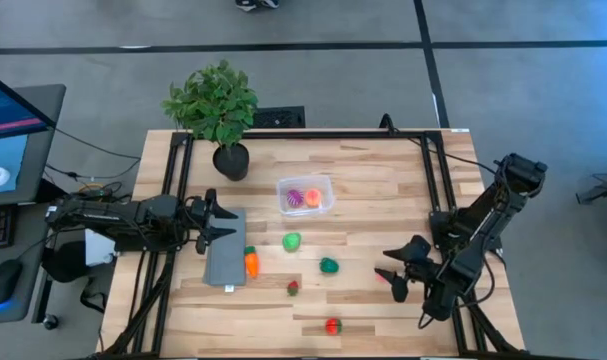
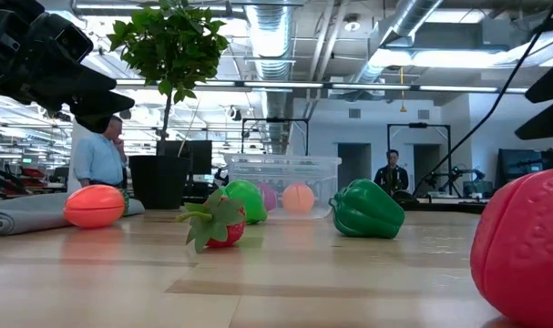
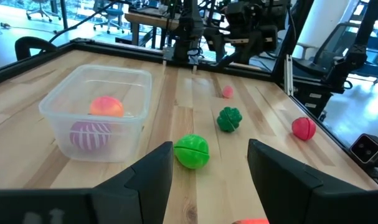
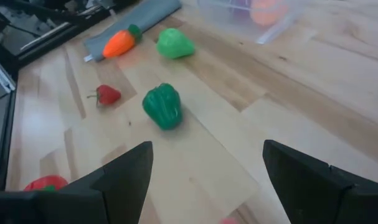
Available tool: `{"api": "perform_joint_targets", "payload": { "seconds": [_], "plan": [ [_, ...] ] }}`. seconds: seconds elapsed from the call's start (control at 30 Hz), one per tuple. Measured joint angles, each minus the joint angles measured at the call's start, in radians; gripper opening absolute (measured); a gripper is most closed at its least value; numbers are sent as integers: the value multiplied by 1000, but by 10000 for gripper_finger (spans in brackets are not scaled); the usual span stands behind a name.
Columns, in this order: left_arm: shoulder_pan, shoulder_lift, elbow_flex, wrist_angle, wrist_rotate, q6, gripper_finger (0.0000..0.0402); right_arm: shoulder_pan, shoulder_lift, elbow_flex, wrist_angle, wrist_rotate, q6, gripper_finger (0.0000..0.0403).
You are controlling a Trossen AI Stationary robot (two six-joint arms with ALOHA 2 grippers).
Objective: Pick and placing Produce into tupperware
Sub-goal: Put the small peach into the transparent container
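Observation:
The clear tupperware (image 1: 305, 195) (image 3: 95, 112) stands mid-table and holds a purple piece (image 3: 90, 134) and an orange-peach piece (image 3: 106, 106). On the table's bare wood lie a light green fruit (image 1: 292, 241), a dark green pepper (image 1: 328, 265) (image 4: 162, 106), a strawberry (image 1: 293, 288), a red piece (image 1: 332, 325) and a small pink piece (image 1: 397, 282). An orange carrot (image 1: 251, 262) rests against the grey slab's edge. My left gripper (image 1: 211, 222) (image 3: 210, 155) hovers open over the slab, facing the tub. My right gripper (image 1: 395, 262) (image 4: 207, 149) is open just above the pink piece.
A flat grey slab (image 1: 226, 260) lies under my left gripper. A potted plant (image 1: 215, 105) stands at the far left of the table. Black frame rails (image 1: 163, 200) run along both sides. Bare wood lies between the pepper and my right gripper. People stand in the room behind.

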Motion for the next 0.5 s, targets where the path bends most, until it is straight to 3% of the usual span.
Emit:
{"api": "perform_joint_targets", "payload": {
  "seconds": [0.5],
  "plan": [
    [0, 0, 0, 0, -2, -26, 197, 54, 1, 1, -12, -155, 34, 326]
  ]
}}
